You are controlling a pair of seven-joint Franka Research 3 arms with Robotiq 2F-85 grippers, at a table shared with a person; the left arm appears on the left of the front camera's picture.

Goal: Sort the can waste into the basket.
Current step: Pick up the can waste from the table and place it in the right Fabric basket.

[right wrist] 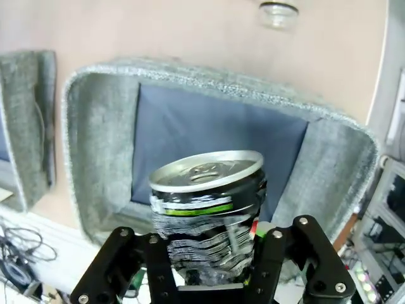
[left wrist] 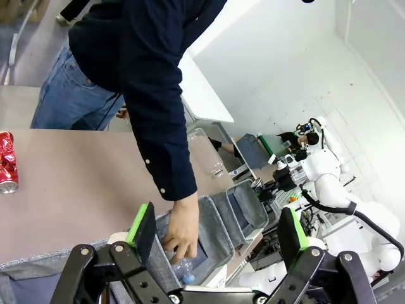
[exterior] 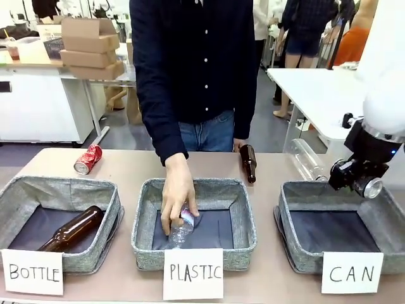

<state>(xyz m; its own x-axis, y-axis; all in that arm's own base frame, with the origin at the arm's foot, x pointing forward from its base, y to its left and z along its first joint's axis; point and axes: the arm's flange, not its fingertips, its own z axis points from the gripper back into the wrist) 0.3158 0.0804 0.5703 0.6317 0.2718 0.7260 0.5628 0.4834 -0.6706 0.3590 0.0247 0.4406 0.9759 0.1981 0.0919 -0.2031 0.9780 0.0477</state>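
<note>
The right tool (right wrist: pixel 209 253) grasps a small black and silver metal drink can (right wrist: pixel 205 190) across its sides. The lid end points out past the fingertips. Directly beyond it lies the grey woven-fabric rectangular basket (right wrist: pixel 190 73) fronted by a white card reading CAN (exterior: pixel 352 272), its dark floor bare.

The can's thin wall is creased and crumpled between the fingers. It is probably light and empty, easily dented further, and smooth enough to slip. A hold across the mid-body suits it better than one on the stiff rims.

The left tool (left wrist: pixel 217 215) stands released, its green pads spread wide. The red metal drink can with white marks (left wrist: pixel 5 161) lies on its side on the tan surface (exterior: pixel 126 168), ahead of this tool and off toward the picture's left edge. It is well apart from the right tool. On its side it would likely roll, so a pinch across its waist looks safest.

Just past the left tool's fingers is the like grey basket carded PLASTIC (exterior: pixel 142 221). There a person's hand (exterior: pixel 177 196) rests on a clear plastic bottle (exterior: pixel 180 231). The third grey basket, carded BOTTLE (exterior: pixel 19 196), holds one brown glass bottle (exterior: pixel 73 229).

Another brown glass bottle (exterior: pixel 247 163) and a second clear plastic bottle (exterior: pixel 308 158) lie on the surface, the clear one near the right tool.
</note>
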